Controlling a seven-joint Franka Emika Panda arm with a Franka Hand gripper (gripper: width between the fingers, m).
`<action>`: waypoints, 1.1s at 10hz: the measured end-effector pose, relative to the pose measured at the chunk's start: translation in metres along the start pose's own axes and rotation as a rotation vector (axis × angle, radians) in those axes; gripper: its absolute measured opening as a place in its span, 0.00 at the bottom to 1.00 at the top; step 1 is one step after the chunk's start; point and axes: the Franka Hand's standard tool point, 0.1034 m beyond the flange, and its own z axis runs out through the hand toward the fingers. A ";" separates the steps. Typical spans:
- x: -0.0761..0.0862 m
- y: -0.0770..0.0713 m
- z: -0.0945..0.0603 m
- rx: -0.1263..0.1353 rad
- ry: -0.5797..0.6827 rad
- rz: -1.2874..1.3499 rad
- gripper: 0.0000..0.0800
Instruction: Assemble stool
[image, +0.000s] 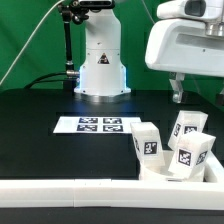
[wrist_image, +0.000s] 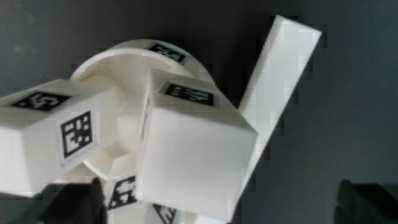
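- White plastic stool (image: 190, 150) sits upside down at the exterior view's right, just beside the rail (image: 60, 195) and well apart from the marker board (image: 100, 124).
- All three legs (image: 147, 141) stand upright on the round seat (wrist_image: 128, 62), tags facing outward. Whether each is seated fully home cannot be told.
- The gripper (image: 198, 95) hangs above the stool with its jaws spread wide, holding nothing.
- Step in hand, as I judge it: late in the build, lining up over a leg to tighten or check it.
- The next move calls for a straight descent astride one leg, then closing on its flat sides and twisting without knocking the neighbouring legs. The seat should stay braced against the rail so it cannot spin.
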 end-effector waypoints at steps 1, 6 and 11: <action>0.000 0.003 0.000 -0.004 -0.001 -0.124 0.81; 0.000 0.013 -0.002 -0.031 -0.003 -0.434 0.81; 0.000 0.024 0.002 -0.096 -0.024 -0.926 0.81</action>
